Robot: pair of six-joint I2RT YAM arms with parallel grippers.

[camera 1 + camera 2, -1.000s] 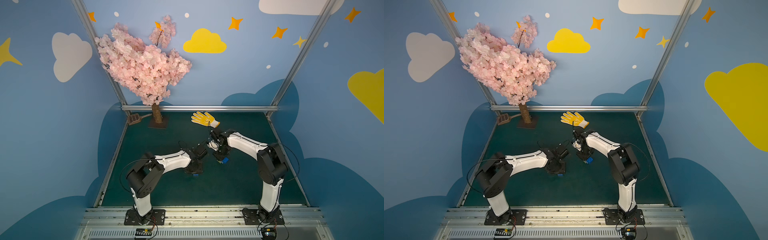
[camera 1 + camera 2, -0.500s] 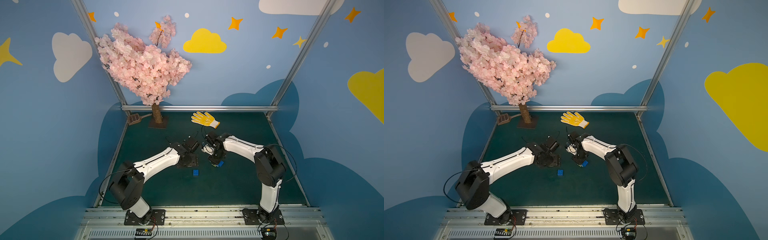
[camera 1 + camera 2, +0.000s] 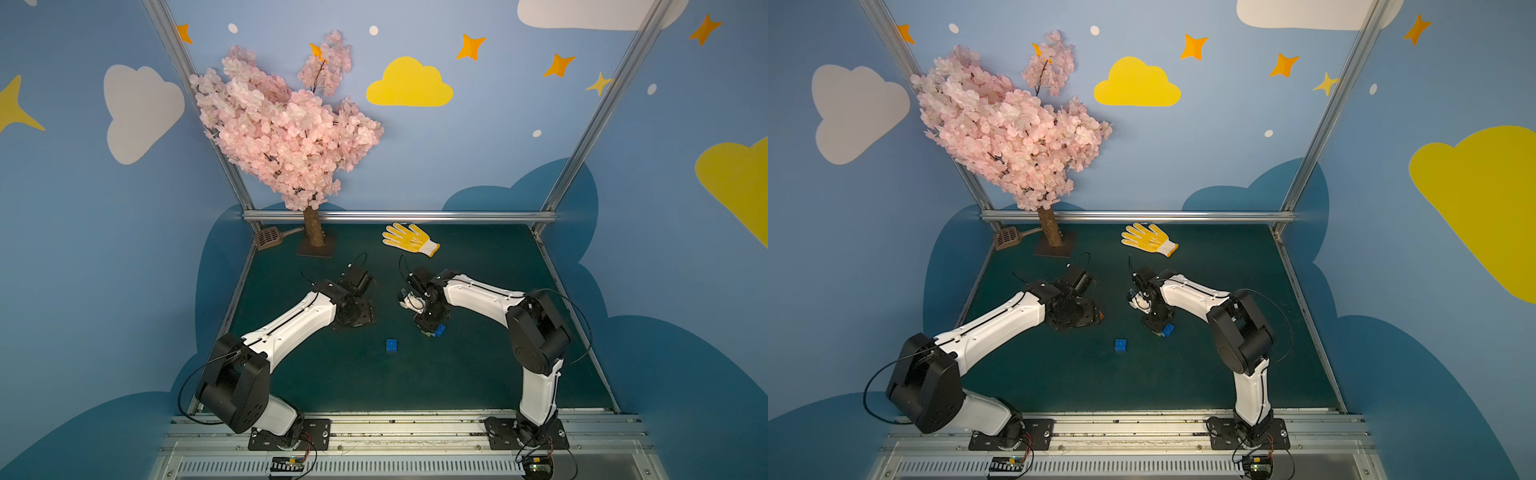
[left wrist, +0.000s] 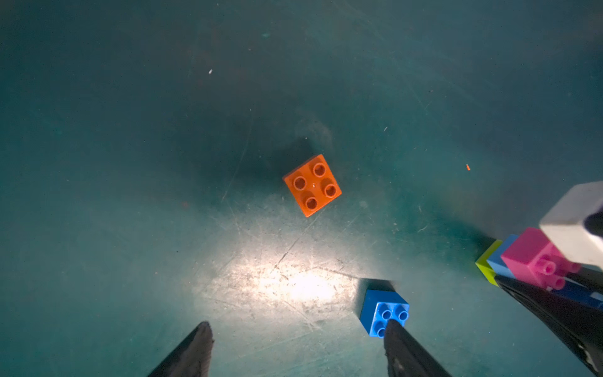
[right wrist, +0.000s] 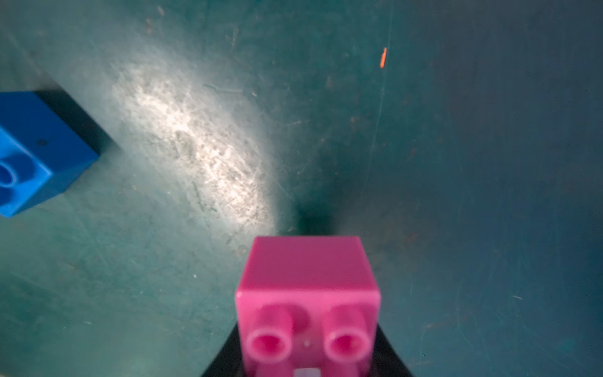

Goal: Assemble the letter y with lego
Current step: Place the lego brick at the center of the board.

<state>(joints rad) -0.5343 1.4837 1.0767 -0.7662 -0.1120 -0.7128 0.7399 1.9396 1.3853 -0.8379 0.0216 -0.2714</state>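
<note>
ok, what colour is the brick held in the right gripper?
Pink. The pink brick shows best in the right wrist view.

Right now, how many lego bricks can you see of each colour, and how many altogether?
orange brick: 1
pink brick: 1
light blue brick: 1
lime green brick: 1
dark blue bricks: 2, a loose one and one partly hidden beside the pink brick
Total: 6

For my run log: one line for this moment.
left gripper open | right gripper shut on pink brick | orange brick, blue brick loose
</note>
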